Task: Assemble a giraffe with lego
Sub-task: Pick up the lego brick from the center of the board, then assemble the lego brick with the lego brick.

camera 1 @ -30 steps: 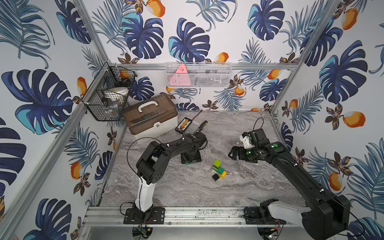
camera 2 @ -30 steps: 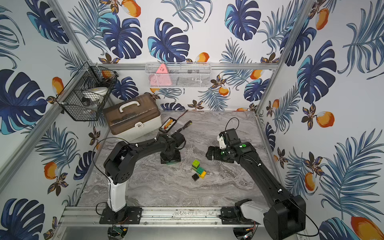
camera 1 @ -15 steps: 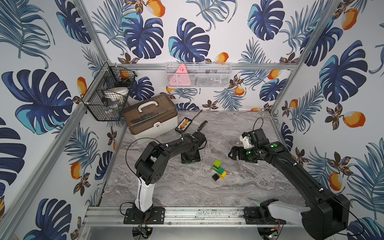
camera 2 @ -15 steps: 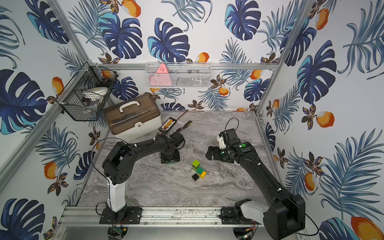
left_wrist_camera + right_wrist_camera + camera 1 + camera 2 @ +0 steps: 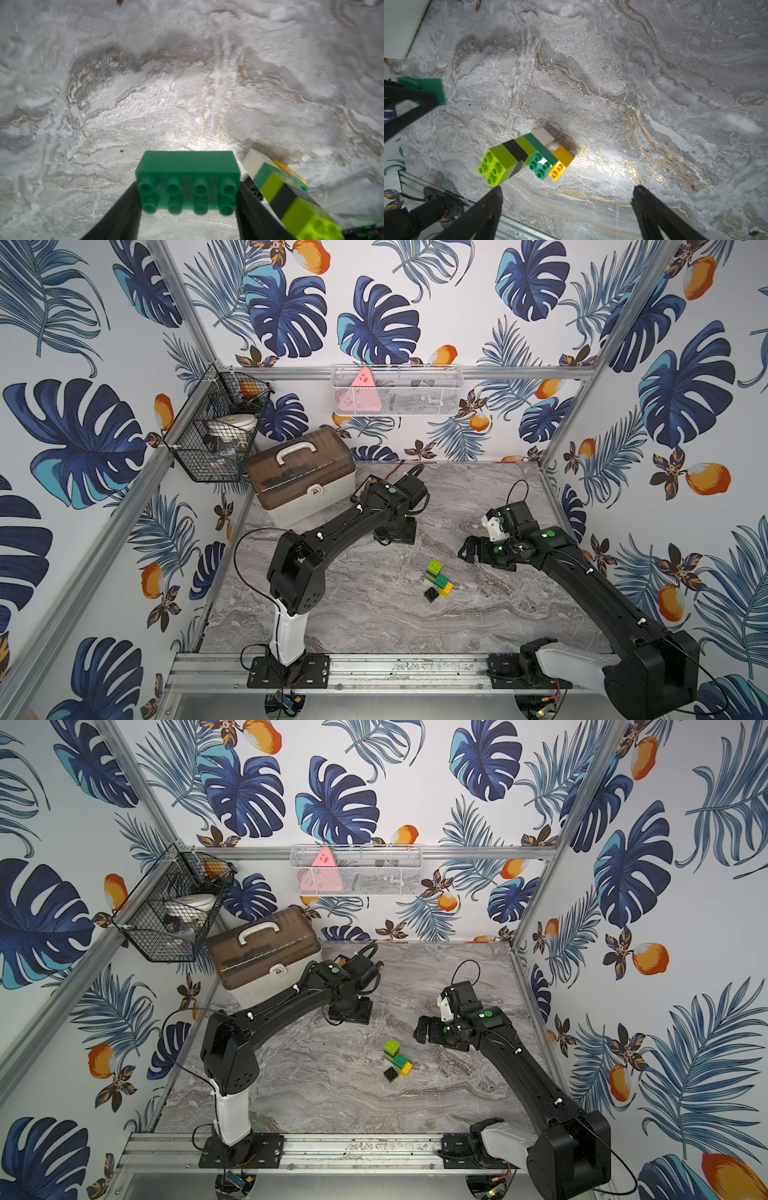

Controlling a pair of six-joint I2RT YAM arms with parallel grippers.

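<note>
Edged a little toward the back wall since a second ago and narrowed slightly: left gripper (image 5: 395, 536). Unmoved meanwhile: giraffe (image 5: 436, 577) and right gripper (image 5: 467, 549).

Far left, black wire basket (image 5: 212, 439) on the frame, with brown-lidded toolbox (image 5: 301, 477) below it on the marble tabletop (image 5: 353, 622).

Next, left gripper pointing down, half closed on a dark-green brick (image 5: 187, 166). Fingers (image 5: 124, 207) clamped on its two short ends, studs facing the wrist camera.

Mid-table, part-built giraffe standing: lime-black-lime column, dark-green brick over white beside it, yellow on the lowest step. Black brick (image 5: 431, 594) just beside the yellow; joined or loose, cannot tell.

Right of that and nearer the back, right gripper spread wide, holding nothing, near the giraffe but apart.
</note>
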